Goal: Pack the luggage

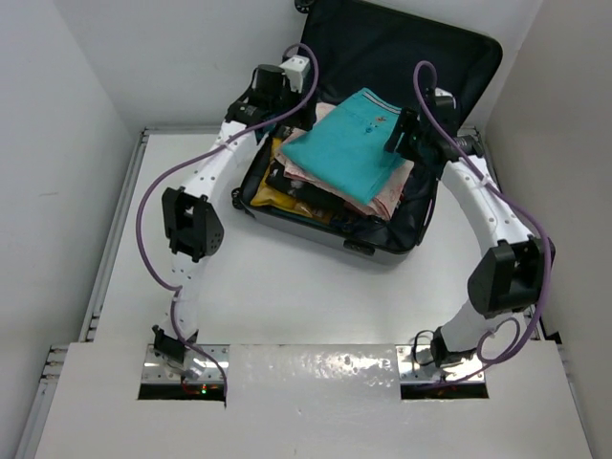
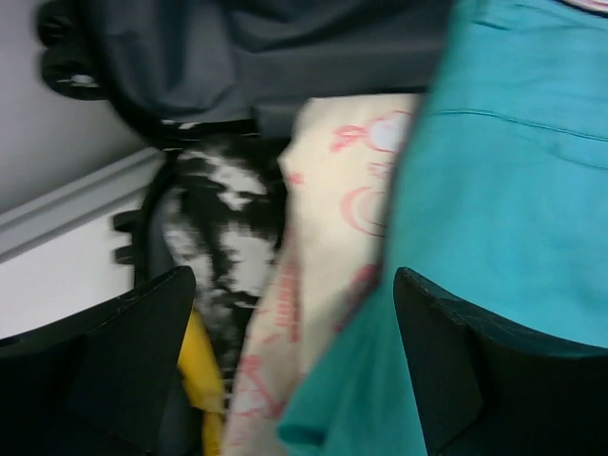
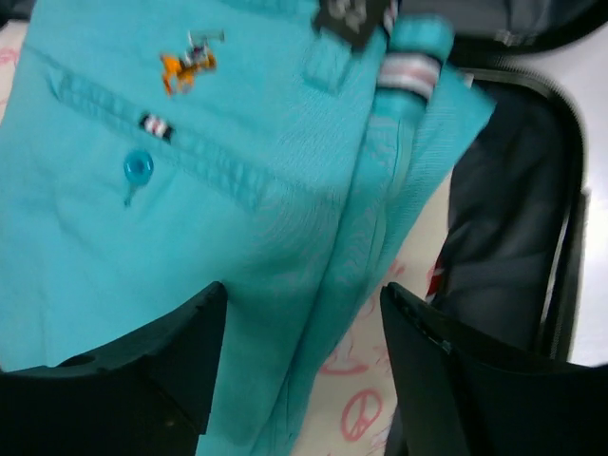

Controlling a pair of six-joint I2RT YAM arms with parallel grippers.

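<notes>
Left claw (image 2: 290, 328) hangs with jaws spread and nothing between them, at the clothes pile's 10 o'clock edge. Right claw (image 3: 302, 328) gapes empty too, at the 3 o'clock side. Under both lies a folded teal garment (image 1: 352, 143), topping a cream pink-printed cloth (image 2: 328, 275) and other clothes. All sit in the suitcase (image 1: 320, 229), at 12 o'clock on the counter (image 1: 287, 296), lid (image 1: 402, 48) raised behind. Its shell looks stiff, smooth and probably heavy. The lid's rim seems the best hold, and the soft clothes likely need pressing flat.
</notes>
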